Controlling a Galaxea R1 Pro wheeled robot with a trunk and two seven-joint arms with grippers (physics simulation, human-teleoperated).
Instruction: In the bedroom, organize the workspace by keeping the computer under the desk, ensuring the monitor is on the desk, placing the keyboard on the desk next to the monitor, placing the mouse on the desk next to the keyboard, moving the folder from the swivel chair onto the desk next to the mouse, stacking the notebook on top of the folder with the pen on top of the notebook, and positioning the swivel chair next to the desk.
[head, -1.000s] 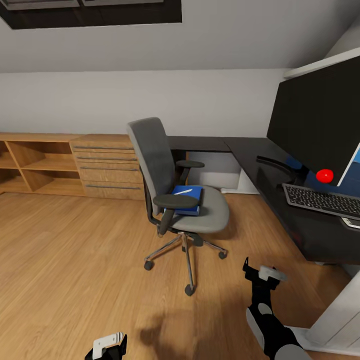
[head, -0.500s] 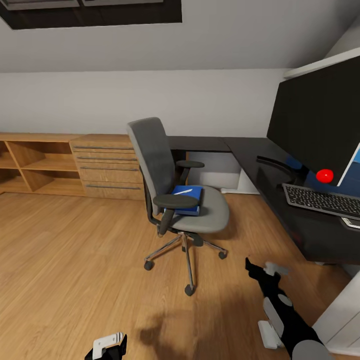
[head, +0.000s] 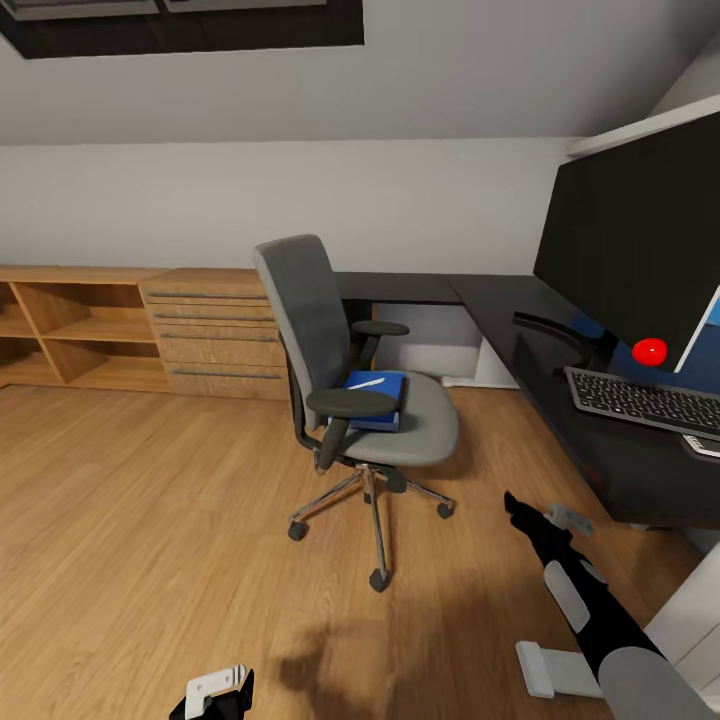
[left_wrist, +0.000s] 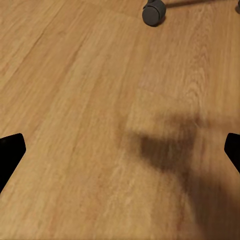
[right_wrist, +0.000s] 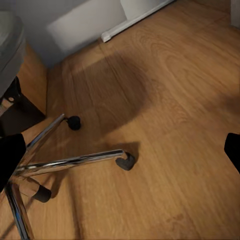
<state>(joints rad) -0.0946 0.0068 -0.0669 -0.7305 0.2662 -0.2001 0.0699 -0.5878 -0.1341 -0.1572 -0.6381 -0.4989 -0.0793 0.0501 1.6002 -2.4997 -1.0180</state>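
Wood floor everywhere, with the swivel chair (head: 345, 385) parked a little off the desk (head: 560, 380), blue folder (head: 375, 398) on its seat and a white pen (head: 366, 383) lying on top. Right gripper (head: 545, 515) is low by the desk, fingers spread wide; left gripper (head: 215, 692) spread wide too. I'd lift the right arm and come in over the armrest. No readable labels anywhere.

Glossy desk (head: 560, 330) — chrome chair base (head: 372, 505)
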